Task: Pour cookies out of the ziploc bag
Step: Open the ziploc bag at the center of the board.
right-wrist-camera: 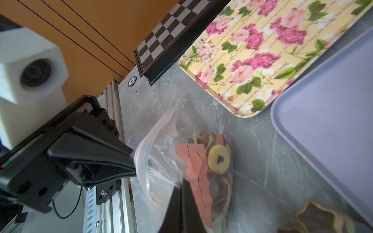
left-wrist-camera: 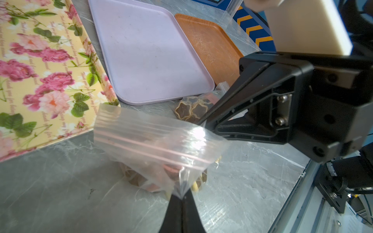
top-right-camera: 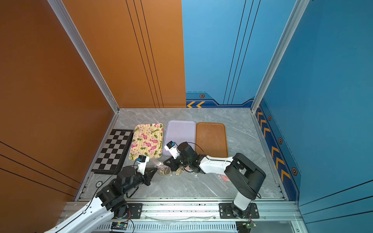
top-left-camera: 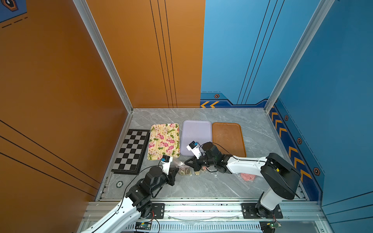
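Observation:
A clear ziploc bag (left-wrist-camera: 153,139) with a pink zip line sits on the marble table just in front of the trays; in both top views it shows between my two grippers (top-left-camera: 182,167) (top-right-camera: 161,167). Inside are the cookies (right-wrist-camera: 219,159), yellow, pink and brown rounds. My left gripper (left-wrist-camera: 182,196) is shut on one side of the bag's mouth edge, seen from outside in the right wrist view (right-wrist-camera: 133,159). Facing it, my right gripper (right-wrist-camera: 182,181) is shut on the opposite side of the mouth. The bag's bottom rests on the table.
A second bag of dark flower cookies (left-wrist-camera: 191,110) lies beside the held one, and a bag of pink discs (top-left-camera: 247,177) lies under the right arm. Behind stand a floral tray (top-left-camera: 164,141), a lavender tray (top-left-camera: 196,133) and a brown tray (top-left-camera: 229,137). A chessboard (top-left-camera: 131,151) lies left.

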Controlling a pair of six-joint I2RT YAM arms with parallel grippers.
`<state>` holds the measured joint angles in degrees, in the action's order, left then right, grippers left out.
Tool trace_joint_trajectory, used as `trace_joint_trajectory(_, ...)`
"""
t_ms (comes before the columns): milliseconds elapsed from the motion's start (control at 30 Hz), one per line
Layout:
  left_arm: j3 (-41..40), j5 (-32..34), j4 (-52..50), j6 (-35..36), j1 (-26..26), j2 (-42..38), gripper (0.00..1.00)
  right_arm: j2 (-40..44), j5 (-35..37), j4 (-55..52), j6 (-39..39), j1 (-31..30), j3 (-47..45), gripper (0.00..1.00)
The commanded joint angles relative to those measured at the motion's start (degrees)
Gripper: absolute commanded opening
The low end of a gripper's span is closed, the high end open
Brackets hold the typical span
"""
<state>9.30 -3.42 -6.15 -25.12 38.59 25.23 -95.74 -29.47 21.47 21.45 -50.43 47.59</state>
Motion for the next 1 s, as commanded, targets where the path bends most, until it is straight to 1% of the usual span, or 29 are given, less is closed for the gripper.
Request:
trace_joint_trajectory(0, 0.32, 0.89, -0.79, 0.08, 0.26, -0.03, 0.0, 0.37, 0.99, 1.11, 0.62, 1.56, -0.75, 0.0)
trace_joint_trajectory(67, 0.43, 0.7, -0.7, 0.08, 0.26, 0.16, 0.0, -0.23, 1.29, 1.12, 1.13, 1.47, -0.48, 0.0)
trace_joint_trajectory(200, 0.4, 1.34, -1.01, -0.14, 0.35, 0.16, 0.0, -0.07, 8.19, -5.02, 0.3, 1.82, 0.68, 0.0)
trace_joint_trajectory(300, 0.87, 3.22, -2.35, -0.92, 0.42, 0.17, 0.0, 0.25, 11.58, -7.36, 0.75, 2.61, 0.56, 0.0)
trace_joint_trajectory(500, 2.43, 6.99, -7.12, -3.12, 0.35, 0.4, 0.0, 1.16, 13.49, -7.37, 1.92, 3.84, -0.23, 0.0)
trace_joint_trajectory(800, 2.33, 6.23, -7.19, -3.44, 0.26, 0.95, 0.0, 2.13, 13.8, -7.5, 2.54, 4.63, -1.01, 0.0)
trace_joint_trajectory(900, 2.44, 5.33, -6.87, -3.15, 0.35, 0.87, 0.0, 2.2, 10.2, -3.62, 2.62, 4.73, -1.91, 0.0)
trace_joint_trajectory(967, 2.41, 4.83, -6.47, -2.91, 0.35, 0.75, 0.0, 1.47, 4.27, -0.08, 2.72, 4.54, -1.85, 0.02)
